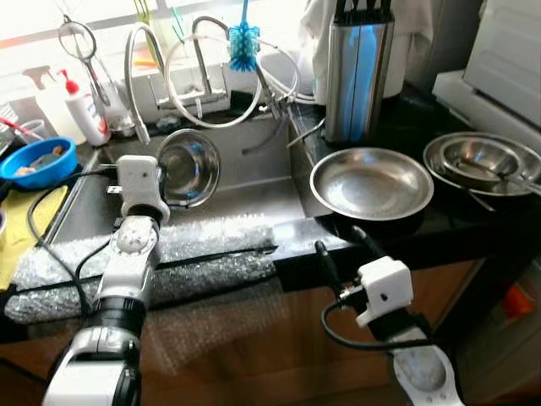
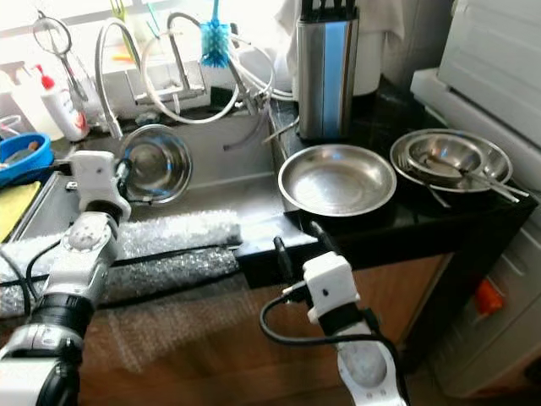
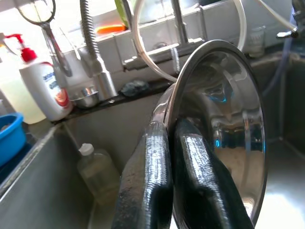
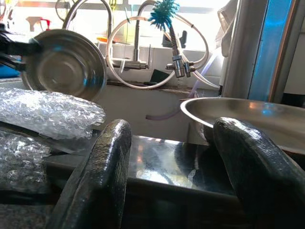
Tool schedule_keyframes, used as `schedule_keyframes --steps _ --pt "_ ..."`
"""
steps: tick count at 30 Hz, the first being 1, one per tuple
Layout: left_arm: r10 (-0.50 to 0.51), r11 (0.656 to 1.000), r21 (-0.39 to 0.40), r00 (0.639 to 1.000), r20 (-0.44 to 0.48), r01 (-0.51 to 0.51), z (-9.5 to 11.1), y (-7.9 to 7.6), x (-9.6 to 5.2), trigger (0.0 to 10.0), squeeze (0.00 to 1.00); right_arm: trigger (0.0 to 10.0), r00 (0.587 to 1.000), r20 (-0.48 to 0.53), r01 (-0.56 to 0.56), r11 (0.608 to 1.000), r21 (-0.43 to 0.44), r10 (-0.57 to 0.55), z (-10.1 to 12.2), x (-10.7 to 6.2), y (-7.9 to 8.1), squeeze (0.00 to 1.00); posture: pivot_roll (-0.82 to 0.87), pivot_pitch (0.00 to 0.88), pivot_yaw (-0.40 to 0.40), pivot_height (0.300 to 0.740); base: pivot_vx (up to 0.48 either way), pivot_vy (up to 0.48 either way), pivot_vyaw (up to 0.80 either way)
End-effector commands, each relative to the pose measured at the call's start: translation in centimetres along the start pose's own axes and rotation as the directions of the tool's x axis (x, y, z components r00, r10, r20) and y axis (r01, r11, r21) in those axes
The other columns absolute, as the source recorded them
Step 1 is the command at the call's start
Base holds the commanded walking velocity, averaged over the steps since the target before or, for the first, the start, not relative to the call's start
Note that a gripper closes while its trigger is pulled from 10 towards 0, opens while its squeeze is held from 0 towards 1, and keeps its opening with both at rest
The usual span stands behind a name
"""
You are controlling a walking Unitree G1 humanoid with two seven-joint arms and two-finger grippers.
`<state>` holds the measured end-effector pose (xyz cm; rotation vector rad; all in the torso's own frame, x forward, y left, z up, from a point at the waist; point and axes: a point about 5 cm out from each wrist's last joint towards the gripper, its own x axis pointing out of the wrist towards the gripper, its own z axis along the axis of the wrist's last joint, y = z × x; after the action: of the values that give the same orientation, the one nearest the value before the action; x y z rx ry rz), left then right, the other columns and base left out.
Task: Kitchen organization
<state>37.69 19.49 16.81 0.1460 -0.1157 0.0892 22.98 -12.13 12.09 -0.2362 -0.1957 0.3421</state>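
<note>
A black kitchen counter (image 1: 473,224) runs beside a steel sink (image 1: 254,190) under a bright window, the sink's front edge padded with a roll of bubble wrap (image 1: 203,249). Over the sink basin, at ten o'clock from the wide steel pan (image 1: 372,182), the left gripper (image 1: 162,173) is clamped on the rim of a steel bowl (image 1: 190,167), its two black fingers (image 3: 152,181) pressed together with the rim between them. The bowl stands tilted on edge, its hollow facing the room and its rim running roughly up and down.

The pan lies flat on the counter at the sink's right edge, with a stack of steel bowls (image 1: 482,161) at three o'clock from it and a tall steel knife block (image 1: 357,80) at twelve o'clock. A blue basin (image 1: 38,162) sits on the far left of the counter beside a white pump bottle (image 1: 84,106); a blue bottle brush (image 1: 243,42) hangs among the tap (image 1: 199,59) and looped hoses.

The right gripper (image 1: 342,245) hovers at the counter's front edge, at six o'clock from the pan, fingers (image 4: 107,162) apart and holding nothing.

The left wrist camera picks out a small clear bottle (image 3: 97,171) low in the sink corner. The right wrist camera looks level across the counter edge to the pan's rim.
</note>
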Motion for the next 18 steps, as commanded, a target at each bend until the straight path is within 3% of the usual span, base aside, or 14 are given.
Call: schedule_keyframes --steps 1,6,13,14,15,18 --pt "0.01 1.0 0.029 1.0 -0.002 -0.01 0.1 0.1 0.3 10.0 0.0 10.0 1.0 -0.001 -0.007 1.0 0.005 0.007 -0.2 -0.1 0.4 0.0 -0.19 0.0 0.183 0.74 0.0 0.0 0.0" --pt "-0.003 0.998 0.062 0.996 -0.086 0.008 -0.6 -1.2 1.0 10.0 0.0 10.0 1.0 -0.004 -0.003 1.0 0.011 0.003 -0.3 -0.2 0.6 0.0 -0.2 0.0 0.191 0.74 0.0 0.0 0.0" --pt "-0.033 0.997 0.065 0.993 -0.114 0.04 -0.8 -2.6 1.4 10.0 0.0 10.0 1.0 0.003 0.004 1.0 0.013 -0.004 -0.1 0.0 0.7 0.0 -0.2 0.0 0.188 0.74 0.0 0.0 0.0" --pt "-0.038 0.997 0.065 0.992 -0.12 0.046 -0.9 -2.8 1.5 10.0 0.33 10.0 1.0 0.003 0.006 1.0 0.013 -0.006 -0.1 0.0 0.7 0.0 -0.2 0.0 0.189 0.74 0.0 0.0 0.0" --pt "-0.048 0.996 0.068 0.989 -0.141 0.058 -1.1 -3.2 1.4 10.0 1.0 10.0 1.0 0.003 0.009 1.0 0.015 -0.009 -0.1 0.1 0.7 0.0 -0.2 0.0 0.19 0.74 0.0 0.0 0.0" --pt "-0.064 0.994 0.074 0.984 -0.166 0.077 -1.5 -3.6 1.3 10.0 1.0 10.0 1.0 0.003 0.014 1.0 0.016 -0.014 -0.1 0.1 0.7 0.0 -0.2 0.0 0.191 0.74 0.0 0.0 0.0"
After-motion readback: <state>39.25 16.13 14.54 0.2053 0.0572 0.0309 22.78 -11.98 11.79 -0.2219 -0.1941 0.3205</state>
